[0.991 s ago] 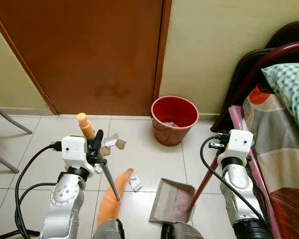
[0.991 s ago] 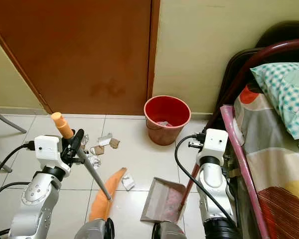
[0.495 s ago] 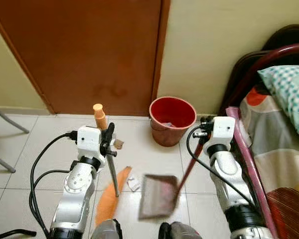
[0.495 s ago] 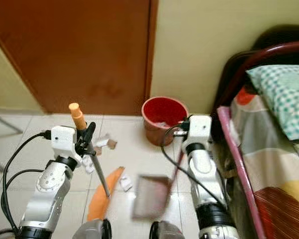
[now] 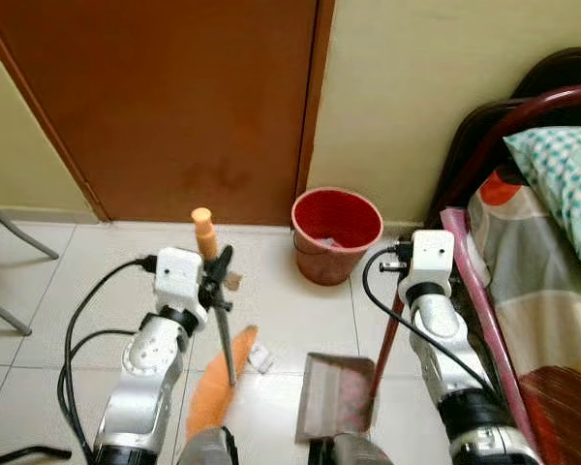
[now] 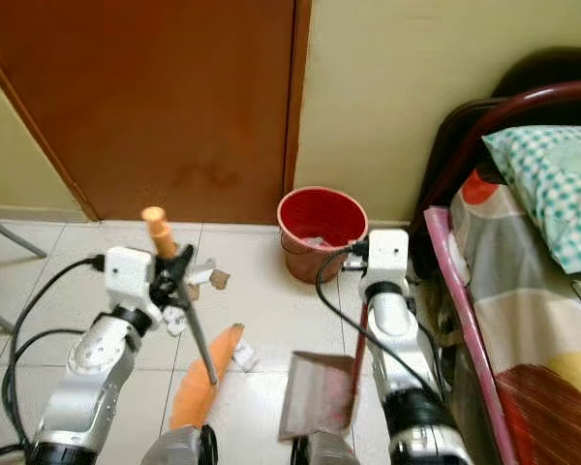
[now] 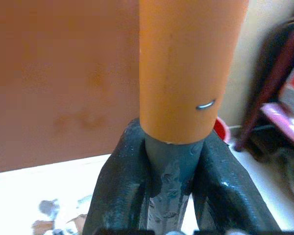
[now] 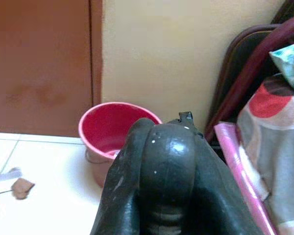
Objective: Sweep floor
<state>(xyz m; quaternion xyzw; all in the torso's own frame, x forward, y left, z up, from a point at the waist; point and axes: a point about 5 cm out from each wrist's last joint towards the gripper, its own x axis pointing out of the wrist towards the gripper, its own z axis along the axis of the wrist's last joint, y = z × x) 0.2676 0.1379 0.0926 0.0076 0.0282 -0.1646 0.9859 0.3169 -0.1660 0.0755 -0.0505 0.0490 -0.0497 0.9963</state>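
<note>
My left gripper [image 5: 218,283] is shut on the broom's grey shaft [image 5: 225,339], just under its orange grip [image 5: 204,231]. The left wrist view shows both fingers [image 7: 120,186] clamped on that shaft below the orange grip [image 7: 186,68]. The orange bristles [image 5: 211,392] rest on the tiles near my feet. My right gripper [image 5: 401,262] is shut on the dustpan's red handle [image 5: 387,334]. The grey dustpan [image 5: 335,397] hangs low over the tiles with reddish dust in it. A white paper scrap [image 5: 261,358] lies between bristles and pan. More scraps [image 6: 211,275] lie behind the broom.
A red bucket [image 5: 336,232] with some litter inside stands against the wall beside the brown door [image 5: 174,97]. A bed [image 5: 552,300] with a dark red frame hems in my right arm. A chair leg [image 5: 19,237] crosses the far left.
The dustpan, blurred half a second ago, now hangs steadier by my feet. The broom has shifted right since a second ago. The camera also moved.
</note>
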